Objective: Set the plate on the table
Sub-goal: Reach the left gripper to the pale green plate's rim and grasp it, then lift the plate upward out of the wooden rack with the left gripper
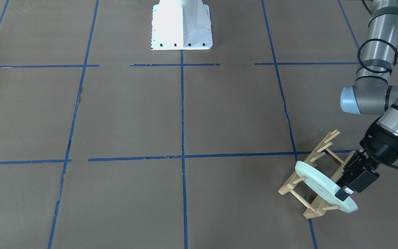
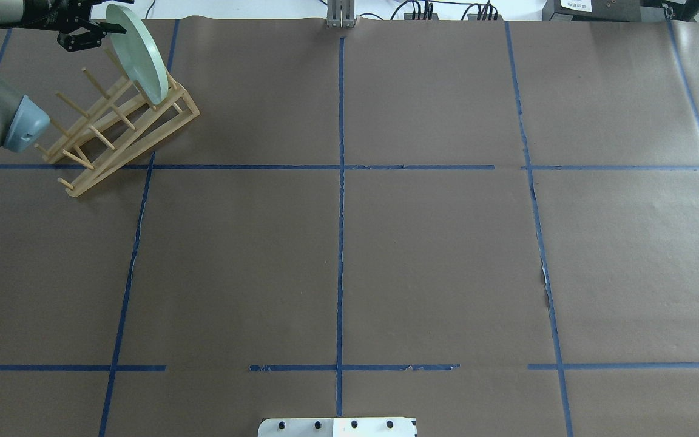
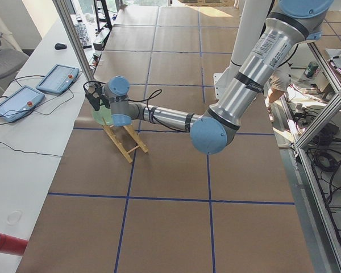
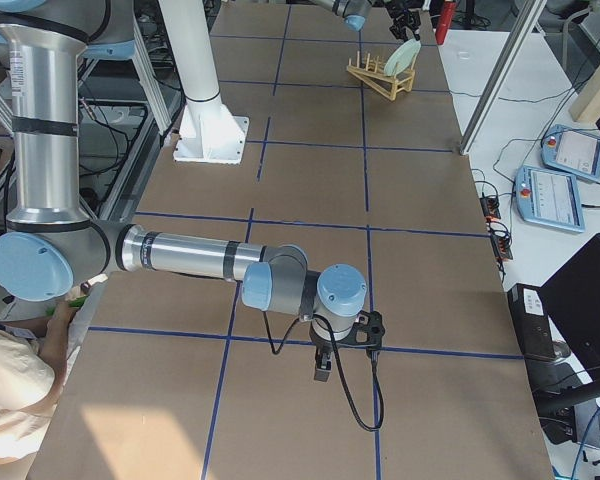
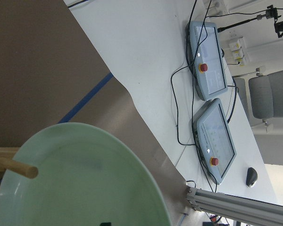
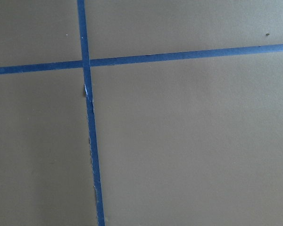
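The pale mint-green plate [image 1: 318, 183] stands on edge between the pegs of the wooden rack [image 1: 309, 166], at the brown table's [image 1: 185, 114] far left corner from the robot. It also shows in the overhead view [image 2: 140, 57] and fills the lower left of the left wrist view [image 5: 85, 183]. My left gripper [image 1: 344, 193] is at the plate's upper rim, with one black finger [image 1: 340, 194] lying over the plate's face. The gripper is not yet gripping. My right gripper [image 4: 325, 365] hangs low over bare table far from the plate; it is open.
The white robot base [image 1: 181, 26] stands at the table's middle edge. Beyond the rack, a white side bench carries two teach pendants [image 5: 207, 61] and cables. A metal post [image 3: 74, 40] rises close to the rack.
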Controlling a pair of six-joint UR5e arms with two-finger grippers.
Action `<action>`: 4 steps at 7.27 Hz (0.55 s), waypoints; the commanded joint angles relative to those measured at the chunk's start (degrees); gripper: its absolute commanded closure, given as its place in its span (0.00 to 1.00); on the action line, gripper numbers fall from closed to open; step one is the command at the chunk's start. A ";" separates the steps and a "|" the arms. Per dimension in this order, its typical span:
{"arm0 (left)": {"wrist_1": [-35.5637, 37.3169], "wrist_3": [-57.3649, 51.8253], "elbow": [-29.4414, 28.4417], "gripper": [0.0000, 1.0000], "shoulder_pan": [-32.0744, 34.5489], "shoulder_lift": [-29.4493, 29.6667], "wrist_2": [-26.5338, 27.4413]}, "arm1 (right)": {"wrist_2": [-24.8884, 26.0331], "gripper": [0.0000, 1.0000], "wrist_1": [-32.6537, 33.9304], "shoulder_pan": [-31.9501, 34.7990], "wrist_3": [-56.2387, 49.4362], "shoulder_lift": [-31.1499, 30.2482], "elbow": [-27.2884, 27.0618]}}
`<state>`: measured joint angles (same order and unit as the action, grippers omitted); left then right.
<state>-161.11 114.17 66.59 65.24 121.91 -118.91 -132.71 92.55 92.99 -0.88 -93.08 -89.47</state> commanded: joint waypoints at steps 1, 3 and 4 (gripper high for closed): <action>0.00 -0.35 1.16 1.00 0.67 -0.09 -0.53 | 0.00 0.00 0.00 0.00 0.00 0.00 0.00; 0.35 0.00 5.02 1.00 4.78 -0.53 -5.77 | 0.00 0.00 0.00 0.00 0.00 0.00 0.00; 4.53 0.17 8.87 1.00 8.03 -0.44 -9.99 | 0.00 0.00 0.00 0.00 0.00 0.00 0.00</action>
<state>-159.90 114.14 71.53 69.71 121.50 -124.23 -132.71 92.55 92.99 -0.88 -93.08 -89.47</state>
